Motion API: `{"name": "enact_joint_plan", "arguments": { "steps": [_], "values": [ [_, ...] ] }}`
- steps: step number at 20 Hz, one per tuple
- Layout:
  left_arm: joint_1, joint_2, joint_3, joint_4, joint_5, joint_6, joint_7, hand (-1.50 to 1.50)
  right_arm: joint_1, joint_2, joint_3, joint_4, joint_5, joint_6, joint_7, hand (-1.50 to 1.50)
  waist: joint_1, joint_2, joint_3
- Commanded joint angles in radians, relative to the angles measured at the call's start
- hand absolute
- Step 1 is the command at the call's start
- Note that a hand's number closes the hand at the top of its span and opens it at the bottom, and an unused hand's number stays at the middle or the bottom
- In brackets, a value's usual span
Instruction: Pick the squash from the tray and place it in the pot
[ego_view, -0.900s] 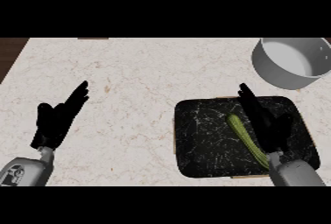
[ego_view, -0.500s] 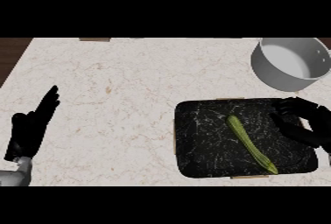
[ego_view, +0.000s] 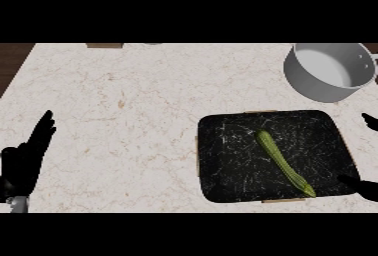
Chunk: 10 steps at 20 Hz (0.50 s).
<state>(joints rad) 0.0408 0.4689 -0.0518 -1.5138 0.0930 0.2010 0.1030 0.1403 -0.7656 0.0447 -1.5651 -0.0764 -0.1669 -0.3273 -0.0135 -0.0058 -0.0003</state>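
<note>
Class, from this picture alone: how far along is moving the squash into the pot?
Nothing done yet: the squash lies untouched on the tray, the pot stands apart. The right hand shows only at the right edge beside the tray; the left hand rests open. Grasping, lifting, placing remain.

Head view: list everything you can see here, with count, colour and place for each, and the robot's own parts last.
counter: one, pale marbled, fills most of the view
tray: one, black with white veining, on the counter at lower right
squash: one, green, long, lying slantwise in the tray
pot: one, grey, on the counter beyond the tray at upper right, nothing in it
tan piece: one, at the counter's far edge, too little shows to name
left hand: one, black, open, resting at the lower left edge
right hand: one, black, mostly cut off at the right edge beside the tray
</note>
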Motion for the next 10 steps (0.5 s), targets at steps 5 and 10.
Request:
{"name": "enact_joint_plan", "arguments": {
  "steps": [5,10],
  "values": [
    [-0.020,0.013,0.041,-0.012,-0.002,-0.030,0.031,0.00,-0.013,-0.160,0.004,-0.154,0.044,0.171,0.248,-1.50,0.011,0.005,-0.001],
    [-0.007,-0.018,0.013,0.001,-0.031,-0.025,-0.001,0.00,-0.169,-0.210,0.115,-0.242,0.061,0.305,0.498,-1.50,0.028,0.008,-0.002]
  ]
}}
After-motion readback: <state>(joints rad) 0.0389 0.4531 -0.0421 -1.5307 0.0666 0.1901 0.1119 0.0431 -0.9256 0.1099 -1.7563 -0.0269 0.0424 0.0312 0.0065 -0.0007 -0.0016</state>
